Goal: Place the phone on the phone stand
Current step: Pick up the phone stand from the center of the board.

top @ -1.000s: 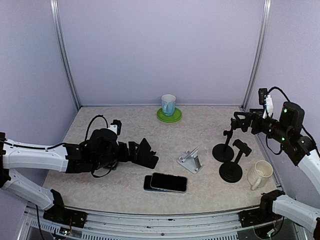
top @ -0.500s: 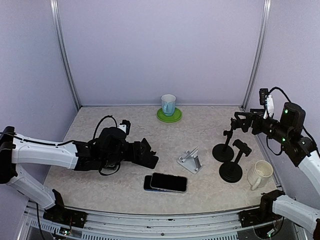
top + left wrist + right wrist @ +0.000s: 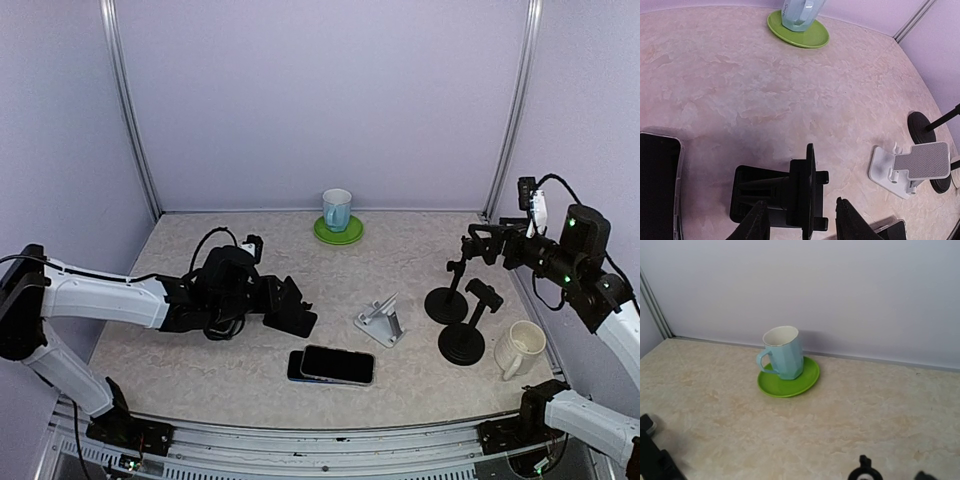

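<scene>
Left claw [image 3: 801,201], half closed, straddles the black phone stand [image 3: 775,192] without grasping it yet, I think to steady it for the phone [image 3: 338,364].

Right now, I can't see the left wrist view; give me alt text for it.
Jaws apart, the left gripper straddles a black stand on the table. A white phone stand sits at right, a phone lies at the left edge, and a mug on a green saucer stands behind.
</scene>
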`<state>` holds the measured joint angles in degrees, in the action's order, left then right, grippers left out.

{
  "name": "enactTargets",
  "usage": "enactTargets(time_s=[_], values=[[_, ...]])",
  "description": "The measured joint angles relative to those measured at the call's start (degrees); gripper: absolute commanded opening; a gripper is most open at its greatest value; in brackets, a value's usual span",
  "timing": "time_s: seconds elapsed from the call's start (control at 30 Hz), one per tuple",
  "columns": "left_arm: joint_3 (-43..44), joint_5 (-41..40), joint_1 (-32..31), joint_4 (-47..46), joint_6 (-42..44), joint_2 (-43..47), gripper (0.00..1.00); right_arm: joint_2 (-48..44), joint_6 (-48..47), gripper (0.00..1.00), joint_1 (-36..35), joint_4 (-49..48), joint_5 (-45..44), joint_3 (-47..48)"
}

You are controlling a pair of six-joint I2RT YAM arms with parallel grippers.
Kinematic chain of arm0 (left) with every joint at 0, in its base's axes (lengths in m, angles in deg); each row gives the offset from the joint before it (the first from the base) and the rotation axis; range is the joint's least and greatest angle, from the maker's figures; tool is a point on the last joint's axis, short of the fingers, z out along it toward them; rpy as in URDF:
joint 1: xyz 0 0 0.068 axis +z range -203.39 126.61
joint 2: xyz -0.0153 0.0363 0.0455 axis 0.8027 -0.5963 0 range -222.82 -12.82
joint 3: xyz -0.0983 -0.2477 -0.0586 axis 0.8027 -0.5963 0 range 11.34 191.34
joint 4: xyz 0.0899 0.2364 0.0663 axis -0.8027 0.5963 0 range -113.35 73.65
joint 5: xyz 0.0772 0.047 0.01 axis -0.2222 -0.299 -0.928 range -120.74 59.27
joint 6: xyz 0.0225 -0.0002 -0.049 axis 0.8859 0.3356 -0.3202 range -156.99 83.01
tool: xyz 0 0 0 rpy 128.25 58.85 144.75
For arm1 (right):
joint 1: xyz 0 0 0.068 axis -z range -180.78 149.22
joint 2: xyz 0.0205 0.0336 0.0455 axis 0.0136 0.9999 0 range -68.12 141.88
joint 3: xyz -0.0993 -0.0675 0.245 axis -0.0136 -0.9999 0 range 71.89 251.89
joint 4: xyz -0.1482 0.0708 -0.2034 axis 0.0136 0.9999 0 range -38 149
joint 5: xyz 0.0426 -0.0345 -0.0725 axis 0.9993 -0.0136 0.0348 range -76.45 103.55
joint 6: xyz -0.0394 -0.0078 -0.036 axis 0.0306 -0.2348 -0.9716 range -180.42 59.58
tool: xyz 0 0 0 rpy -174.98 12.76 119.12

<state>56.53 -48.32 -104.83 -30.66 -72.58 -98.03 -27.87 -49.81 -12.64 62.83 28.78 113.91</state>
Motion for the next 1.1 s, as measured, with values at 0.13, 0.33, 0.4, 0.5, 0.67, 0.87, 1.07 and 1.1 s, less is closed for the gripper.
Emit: enactTargets(time_s=[0.13, 0.33, 0.4, 0.5, 0.67, 0.87, 1.07, 1.1], values=[[0.2, 1.2, 0.4, -0.4, 0.2, -1.2, 0.34, 0.5, 0.0, 1.00, 0.0, 0.0, 0.0, 0.0], [0.3, 2.9, 0.6, -1.2, 0.7, -2.0, 0.15, 1.2, 0.0, 1.00, 0.0, 0.0, 0.1, 0.0], [0.3, 3.3, 0.6, -1.4, 1.0, -2.0, 0.13, 1.2, 0.0, 1.00, 0.0, 0.0, 0.1, 0.0], [0.3, 3.6, 0.7, -1.7, 1.2, -2.2, 0.09, 1.2, 0.0, 1.00, 0.0, 0.0, 0.2, 0.0], [0.3, 3.7, 0.9, -2.0, 1.2, -2.4, 0.00, 1.2, 0.0, 1.00, 0.0, 0.0, 0.2, 0.0], [0.3, 3.9, 0.9, -2.3, 1.2, -2.4, 0.00, 1.2, 0.0, 1.00, 0.0, -0.1, 0.2, 0.0], [1.1, 3.9, 0.9, -1.7, 1.6, -2.4, 0.00, 1.0, 0.0, 1.00, 0.0, -0.1, 0.2, -0.1], [1.4, 3.9, 0.9, -1.4, 1.9, -2.4, 0.00, 0.9, 0.0, 1.00, 0.0, -0.1, 0.2, -0.1]])
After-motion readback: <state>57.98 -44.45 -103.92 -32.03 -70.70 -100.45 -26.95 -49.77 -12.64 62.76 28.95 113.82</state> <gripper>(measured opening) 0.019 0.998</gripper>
